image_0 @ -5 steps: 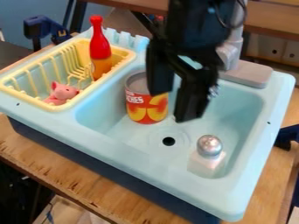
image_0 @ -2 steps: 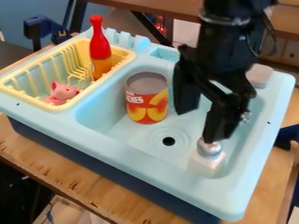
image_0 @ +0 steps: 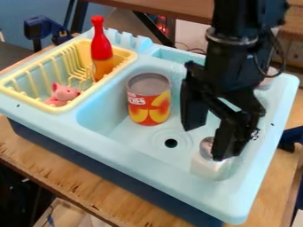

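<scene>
1. At the far left, a dark blue clamp (image_0: 44, 29) shows behind the toy sink (image_0: 142, 165), which sits on a wooden surface (image_0: 77, 179).
2. The yellow rack (image_0: 62, 110) fills the left compartment, with a pink toy pig (image_0: 63, 94) lying near its front.
3. A bottle (image_0: 101, 52), red above and orange below, stands upright in the rack, behind and to the right of the pig.
4. In the basin's left part stands an upright can (image_0: 149, 106) with a red and yellow label and a gray top.
5. The drain hole (image_0: 171, 143) lies in the basin floor, in front of the can and to its right.
6. The claw (image_0: 204, 144) hangs over the basin, its two fingers spread wide — the shaker's cap between them.
7. The white, silver-capped shaker (image_0: 207, 168) stands in the basin's front right corner. The right-hand finger partly covers its cap — whether they touch, I cannot tell.
8. At the right edge, beside the sink, is another blue clamp (image_0: 290, 138).
</scene>
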`<state>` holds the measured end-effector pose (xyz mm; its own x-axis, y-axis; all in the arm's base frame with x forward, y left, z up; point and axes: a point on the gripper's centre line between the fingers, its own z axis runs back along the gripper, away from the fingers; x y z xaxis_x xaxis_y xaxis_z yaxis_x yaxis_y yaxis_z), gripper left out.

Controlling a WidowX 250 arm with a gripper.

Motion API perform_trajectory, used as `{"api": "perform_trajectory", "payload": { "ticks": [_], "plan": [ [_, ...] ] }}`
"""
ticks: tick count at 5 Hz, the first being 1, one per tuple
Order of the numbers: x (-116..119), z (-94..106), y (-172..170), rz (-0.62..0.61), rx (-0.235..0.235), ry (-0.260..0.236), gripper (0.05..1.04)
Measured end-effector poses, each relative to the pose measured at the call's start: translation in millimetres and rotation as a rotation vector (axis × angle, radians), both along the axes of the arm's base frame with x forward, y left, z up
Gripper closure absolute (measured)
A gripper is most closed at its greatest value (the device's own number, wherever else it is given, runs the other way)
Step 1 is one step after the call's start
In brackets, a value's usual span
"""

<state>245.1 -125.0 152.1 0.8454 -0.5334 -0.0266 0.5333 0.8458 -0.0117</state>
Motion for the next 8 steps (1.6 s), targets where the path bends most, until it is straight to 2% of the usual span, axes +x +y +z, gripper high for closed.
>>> {"api": "perform_trajectory", "payload": {
  "ticks": [1, 2, 3, 4, 5, 6, 7, 8],
  "plan": [
    [0, -7.7, -6, -0.018, 0.007, 0.014, 0.083],
    [1, -15.7, -8, -0.033, 0.005, 0.03, 0.123],
    [1, -16.1, -9, -0.027, 0.0, 0.033, 0.399],
    [-3, -14.5, -5, -0.007, 0.017, 0.055, 0.571],
    [-9, 2.0, 0, -0.002, -0.007, 0.012, 0.573],
    [-8, 25.6, 19, 0.03, -0.068, -0.081, 0.573],
    [2, 64.5, 54, 0.075, -0.074, -0.19, 0.573],
    [-4, 94.5, 96, 0.16, -0.071, -0.212, 0.573]
  ]
}}
